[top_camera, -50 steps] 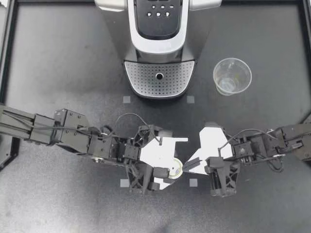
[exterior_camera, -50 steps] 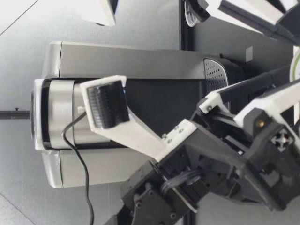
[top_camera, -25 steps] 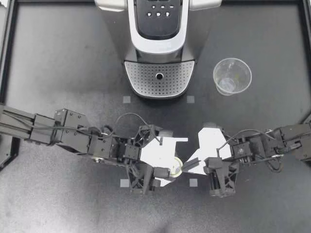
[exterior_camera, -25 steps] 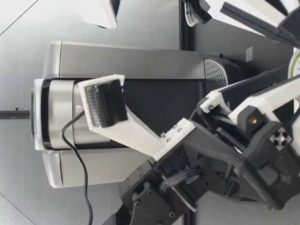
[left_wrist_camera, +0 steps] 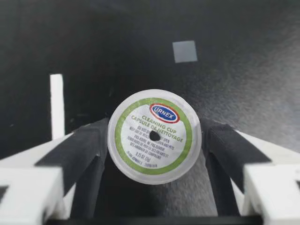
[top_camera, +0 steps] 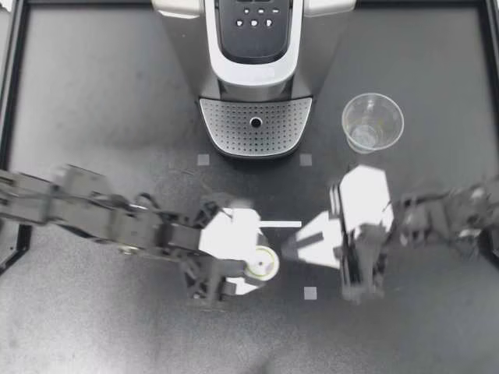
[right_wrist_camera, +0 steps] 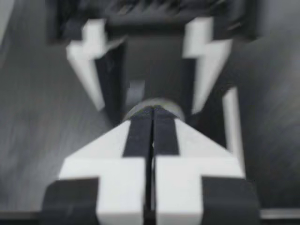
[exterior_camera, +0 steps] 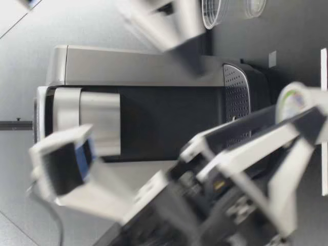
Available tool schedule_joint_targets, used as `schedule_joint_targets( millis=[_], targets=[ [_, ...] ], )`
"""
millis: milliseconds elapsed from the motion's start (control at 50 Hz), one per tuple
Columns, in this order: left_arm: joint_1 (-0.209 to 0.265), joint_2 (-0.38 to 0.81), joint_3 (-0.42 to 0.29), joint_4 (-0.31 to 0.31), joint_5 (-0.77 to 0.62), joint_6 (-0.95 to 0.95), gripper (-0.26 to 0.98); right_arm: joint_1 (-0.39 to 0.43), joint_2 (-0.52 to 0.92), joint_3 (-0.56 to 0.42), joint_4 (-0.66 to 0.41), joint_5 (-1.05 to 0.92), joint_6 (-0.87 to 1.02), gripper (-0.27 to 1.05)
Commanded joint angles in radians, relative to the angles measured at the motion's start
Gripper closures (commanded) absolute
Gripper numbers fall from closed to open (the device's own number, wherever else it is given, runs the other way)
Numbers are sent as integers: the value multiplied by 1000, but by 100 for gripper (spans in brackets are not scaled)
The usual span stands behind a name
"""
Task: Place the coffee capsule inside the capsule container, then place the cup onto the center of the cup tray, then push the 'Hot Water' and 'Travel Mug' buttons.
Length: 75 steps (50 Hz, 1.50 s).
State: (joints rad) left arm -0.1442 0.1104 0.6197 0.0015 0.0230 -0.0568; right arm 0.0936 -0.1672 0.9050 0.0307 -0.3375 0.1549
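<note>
Obs: left gripper (top_camera: 251,266) pinching coffee capsule (top_camera: 263,262) by its sides, round foil lid up, axis upright; held in front of coffee machine (top_camera: 256,62), well short of its perforated drip tray (top_camera: 226,128); right gripper (top_camera: 300,248) pressed together, empty, just beside capsule; clear plastic cup (top_camera: 373,122) stands beside machine; right gripper likely travels machine-ward next.

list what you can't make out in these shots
- Buttons: labels too small in the top view.
- Coffee machine: back cut off by the top view's edge, so the capsule container is unseen.
- My right gripper: blurred in the top view.
- Cup: cut off by the low view's edge.
</note>
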Motion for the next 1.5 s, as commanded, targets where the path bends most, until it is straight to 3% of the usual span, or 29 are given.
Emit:
schedule_joint_targets(
  millis=[0,200,560,1100,1480],
  targets=[
    [-2,-77,11,-2,-5,0,22,-49,-38,-12,9,-57,0,72],
    [-2,-144,51,-2,-5,2,22,-147,-31,-23,28,-218,2,72],
    [-2,-164,74,-2,-5,2,22,-273,-21,-28,72,-362,-2,72],
    [-2,-163,74,-2,-8,3,22,-333,-29,-92,71,-385,-9,72],
    [-2,-155,67,-2,-12,3,22,-345,-61,-118,72,-511,-8,72]
  ],
)
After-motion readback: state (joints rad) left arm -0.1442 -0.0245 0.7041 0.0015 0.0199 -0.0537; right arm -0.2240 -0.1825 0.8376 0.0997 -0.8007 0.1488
